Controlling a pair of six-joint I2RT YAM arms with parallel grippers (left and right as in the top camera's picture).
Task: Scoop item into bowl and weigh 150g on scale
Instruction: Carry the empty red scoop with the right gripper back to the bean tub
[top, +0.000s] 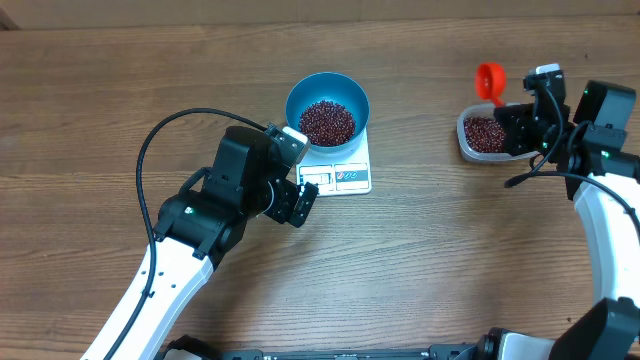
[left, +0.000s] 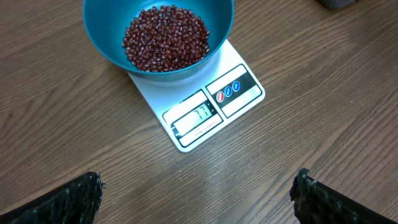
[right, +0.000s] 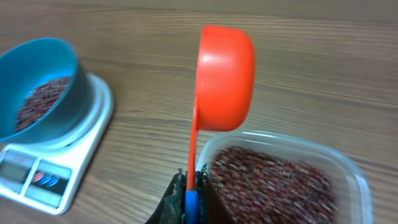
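— Beans (left: 165, 37) first. Where are they?
— You have a heap in the blue bowl (left: 102, 43), which stands on the white scale (left: 154, 92) just ahead of your left fingers (top: 300, 203). The scale's display edge points back toward them. A second lot fills the clear container (right: 357, 186), just below and ahead of your right fingers (right: 179, 198).
— And the fingers themselves?
— Your left fingers are spread wide over bare tabletop (left: 323, 93), touching nothing. Your right fingers are pressed together on the thin handle of an orange scoop (right: 225, 78), whose cup stands up beyond them, above the container's far rim. You see the cup's open inside from overhead, so you can tell that it carries no beans.
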